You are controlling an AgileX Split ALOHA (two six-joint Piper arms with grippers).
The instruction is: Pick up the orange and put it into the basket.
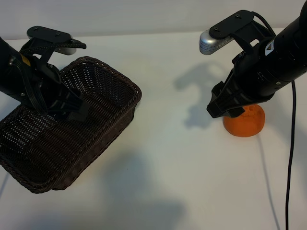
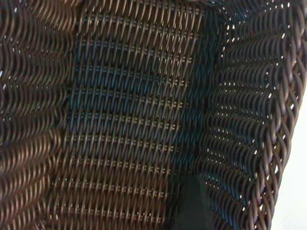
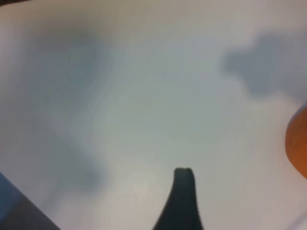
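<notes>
Orange (image 1: 245,122) resting on the white tabletop (image 1: 172,143) at about four o'clock of the exterior view, partly covered from above by the right gripper (image 1: 225,108). Not yet lifted; underside flat on the surface. In the right wrist view, only a sliver of orange skin (image 3: 298,143) at the frame edge, well off to one side of the single dark fingertip (image 3: 183,179) in sight. Jaws of the right gripper spread wide, nothing between them; fruit apparently below and to one side of the fingers rather than centred in the gap, though exact alignment hard to tell from here.

Further out, at about nine o'clock, the dark brown wicker basket (image 1: 110,81), flat on the table, set at an angle. Left gripper (image 1: 67,103) hovering above it, jaws also spread, with no visible clamp on the weave; close weave of the basket floor (image 2: 124,124) filling the left wrist view, one finger tip (image 2: 192,203) well above it. Basket and orange well apart, with open table between.

Risks, judged from this pose: closing now with the fingers still well above the orange, likely to shut on empty air. Descending further without re-centring, likely to press a finger onto the top and roll it. Later, a basket with the left gripper hovering over it: possible collision during the drop, or fruit rolling out over the rim.
</notes>
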